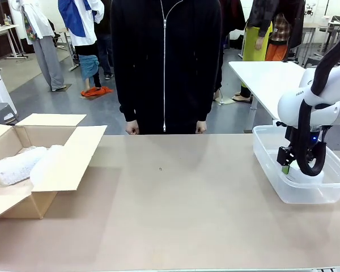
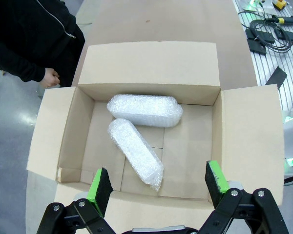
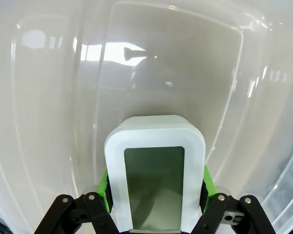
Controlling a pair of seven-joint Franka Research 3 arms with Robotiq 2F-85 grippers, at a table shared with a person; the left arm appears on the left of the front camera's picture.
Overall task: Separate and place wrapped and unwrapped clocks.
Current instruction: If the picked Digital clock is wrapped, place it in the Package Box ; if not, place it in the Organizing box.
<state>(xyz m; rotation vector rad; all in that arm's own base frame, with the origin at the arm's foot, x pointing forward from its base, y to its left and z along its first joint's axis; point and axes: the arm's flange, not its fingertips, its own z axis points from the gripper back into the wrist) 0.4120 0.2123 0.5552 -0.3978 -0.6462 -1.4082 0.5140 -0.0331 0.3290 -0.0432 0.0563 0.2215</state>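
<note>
We have the bare white clock [image 3: 155, 170] inside the clear plastic bin [image 1: 266, 156] at our right end of the desk [image 1: 175, 209]. It lies between the green pads [image 3: 208, 181] of our right hand [image 1: 294, 165], which sits low in the bin. In the right wrist view the pads stand right at the clock's two long sides; we cannot tell whether they press it or have just let go, so we do not call it a grip.

The two bubble-wrapped bundles lie in the open cardboard box [image 2: 205, 73] at our left end: one [image 2: 145, 110] near the back wall, the other [image 2: 136, 153] angled in front of it and touching it. Our left hand [image 2: 158, 187] hovers over the box with its fingers wide apart and nothing between them.

The step in hand looks like setting the clock down in the bin. To do it well, we judge that we should make sure the clock rests flat on the bin floor, spread the fingers clear of both sides, then lift straight up so neither pad drags the clock or catches the bin's rim. The smooth plastic shell may slide easily.

As for writing, the clock's grey-green screen is blank, and we can read no brand or label on the box, bin or wrap. A small mark on the right arm is too small to make out.
</note>
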